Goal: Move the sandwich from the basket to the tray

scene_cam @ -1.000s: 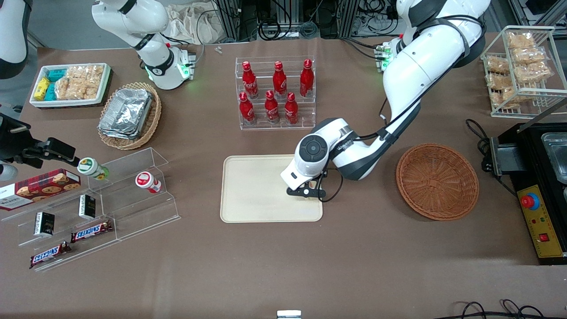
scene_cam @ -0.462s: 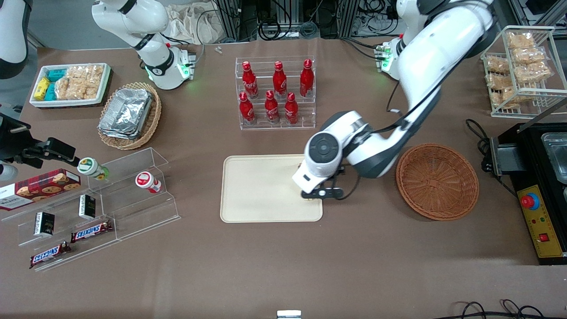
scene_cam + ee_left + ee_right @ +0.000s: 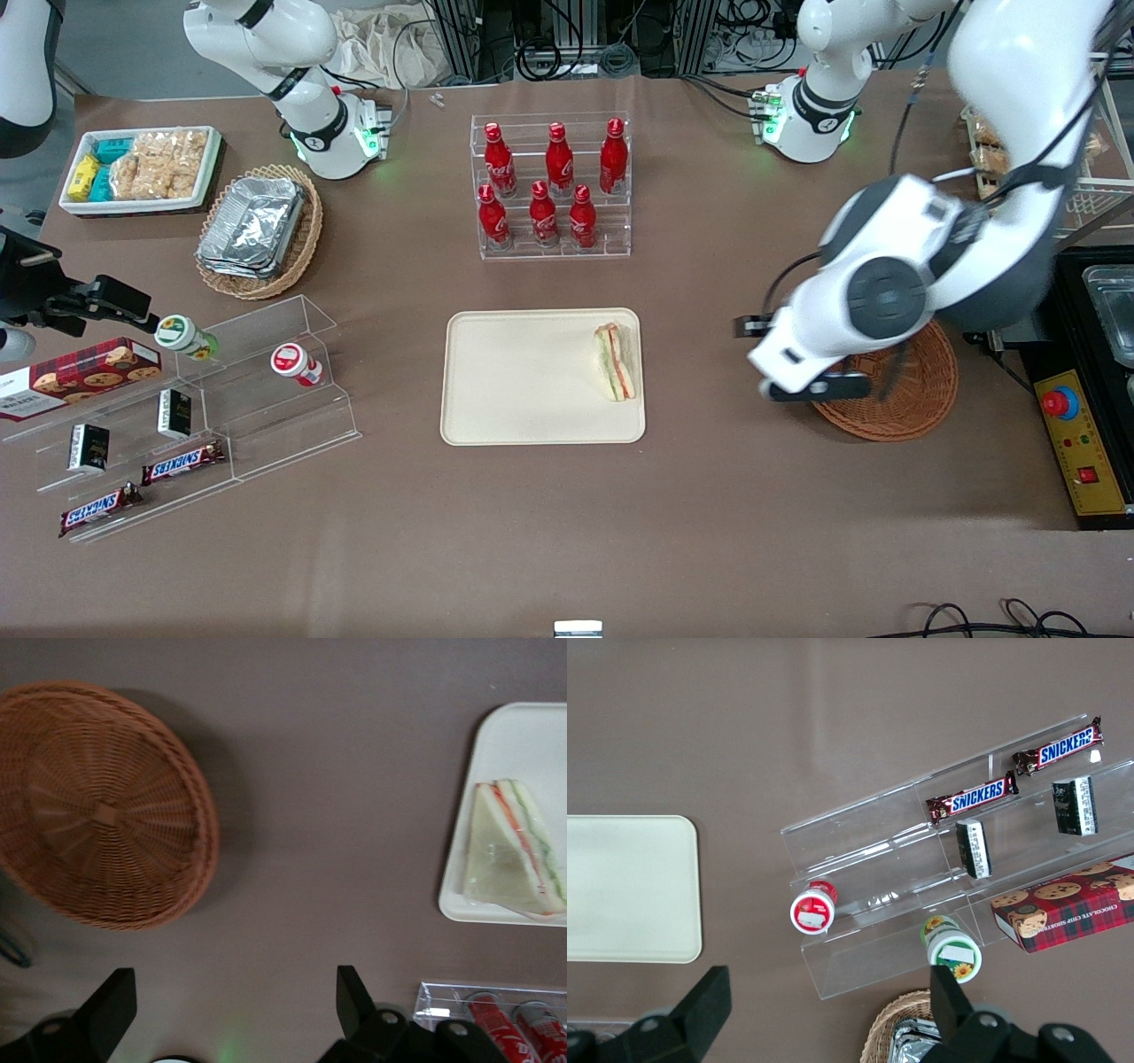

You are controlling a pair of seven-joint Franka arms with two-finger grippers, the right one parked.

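Sandwich (image 3: 616,361) lies flat on the cream tray (image 3: 523,381), at the tray's end nearest the working arm, wrapped wedge showing green and red filling along one edge. Reddish-brown wicker basket (image 3: 895,399) sits on the brown table (image 3: 620,532) well apart from the tray, with nothing in it. Left arm's gripper (image 3: 235,1005) hangs above the table between tray and basket, over the basket's rim, its two black fingers (image 3: 111,1005) spread wide and holding nothing.
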